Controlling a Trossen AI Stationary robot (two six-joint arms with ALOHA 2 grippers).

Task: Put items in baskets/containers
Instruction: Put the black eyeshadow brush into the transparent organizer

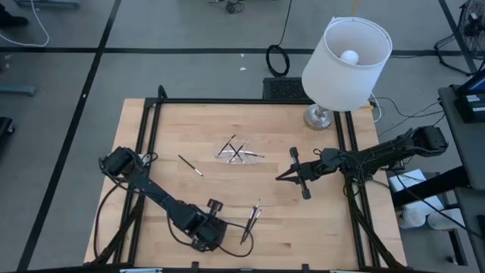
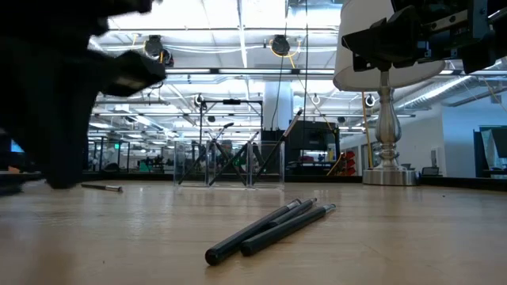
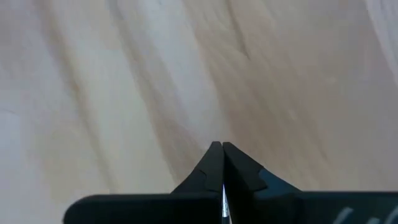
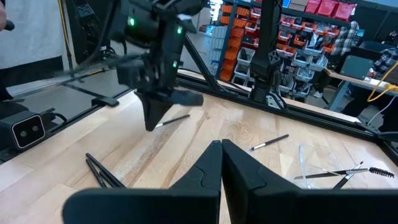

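— Where's your left hand point(image 4: 151, 124) right now?

— Down at the near side of the worktop point(image 1: 303, 227), pointing at the wood. It's pinched tight on one thin dark brush point(image 4: 177, 118): the stick pokes out sideways from my fingertips, and my left wrist view shows a sliver of its light metal between them. I can't tell whether it has cleared the wood.

— And the other hand?

— My right hand point(image 1: 279, 178) hangs above the worktop's right half, fingers pressed together with nothing in them, pointing toward the middle.

— Where's the clear tray point(image 2: 190, 162)?

— Mid-worktop, toward the far side, not far from the foot of the white-shaded lamp point(image 1: 345, 57). Several brushes lean crossed inside it; one with a bristly tip point(image 4: 373, 169) sticks out over its edge.

— What's lying outside it?

— Three brushes point(image 2: 269, 229) lie side by side, touching, at the near edge just beside my left hand. A single brush point(image 1: 190, 164) lies alone to the left of the tray, well apart from it.
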